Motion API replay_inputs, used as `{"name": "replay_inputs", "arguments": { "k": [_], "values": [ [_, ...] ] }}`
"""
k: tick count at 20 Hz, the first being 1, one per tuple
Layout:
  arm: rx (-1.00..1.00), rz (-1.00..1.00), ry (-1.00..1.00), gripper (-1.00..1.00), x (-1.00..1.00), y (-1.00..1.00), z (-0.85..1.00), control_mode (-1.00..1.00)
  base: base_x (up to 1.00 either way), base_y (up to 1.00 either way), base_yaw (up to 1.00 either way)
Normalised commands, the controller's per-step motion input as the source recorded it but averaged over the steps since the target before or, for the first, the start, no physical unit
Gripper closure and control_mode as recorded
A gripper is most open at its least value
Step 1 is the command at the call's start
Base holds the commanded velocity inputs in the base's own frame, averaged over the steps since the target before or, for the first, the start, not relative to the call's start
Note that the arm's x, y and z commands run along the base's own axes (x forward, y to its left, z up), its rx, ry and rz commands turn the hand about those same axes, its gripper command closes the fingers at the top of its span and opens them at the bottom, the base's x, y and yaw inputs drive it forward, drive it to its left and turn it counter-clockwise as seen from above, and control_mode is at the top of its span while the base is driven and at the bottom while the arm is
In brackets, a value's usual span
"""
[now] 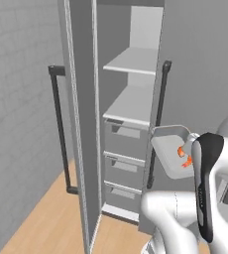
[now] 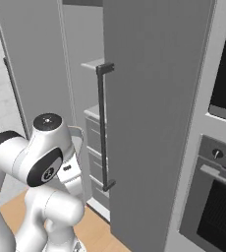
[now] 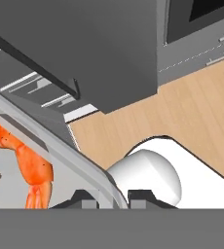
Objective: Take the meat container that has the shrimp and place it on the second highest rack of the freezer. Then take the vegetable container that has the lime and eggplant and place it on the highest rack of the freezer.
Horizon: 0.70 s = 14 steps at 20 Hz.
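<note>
Two flat pale shelf boards sit inside the open freezer (image 1: 131, 99), a tall grey cabinet filling the centre of the left base view. Its door stands swung open toward the left of the frame, with drawer fronts stacked below the shelves. The highest rack (image 1: 133, 61) lies in the upper middle and the second highest rack (image 1: 130, 106) just beneath it; both are bare.

At centre right of that view, the white arm holds up the meat container (image 1: 166, 153), a pale shallow tray with the small orange shrimp (image 1: 184, 156) inside. The tray hangs in front of the freezer's right edge, about level with the top drawer and below the lower shelf board.

In the hand view, the gripper (image 3: 111, 197) sits at the bottom centre, its two dark fingertips (image 3: 84, 197) standing either side of the tray's clear rim with only a narrow gap, so it appears closed on that rim. The shrimp fills the lower left of that frame.

Judged from this, the first container is picked up but not yet shelved. It needs lifting and sliding onto the lower board. The vegetable container's whole step remains.
</note>
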Motion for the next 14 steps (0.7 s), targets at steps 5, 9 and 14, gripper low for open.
{"name": "replay_inputs", "arguments": {
  "k": [5, 9, 14],
  "values": [
    [0.00, 0.00, 0.00, 1.00, 0.00, 0.00, 0.00, 1.00, 0.54, 0.19, -0.04],
    [0.00, 0.00, 0.00, 1.00, 0.00, 0.00, 0.00, 1.00, 0.54, 0.33, -0.09],
    [0.00, 0.00, 0.00, 1.00, 0.00, 0.00, 0.00, 1.00, 0.60, 0.25, -0.11]
  ]
}}
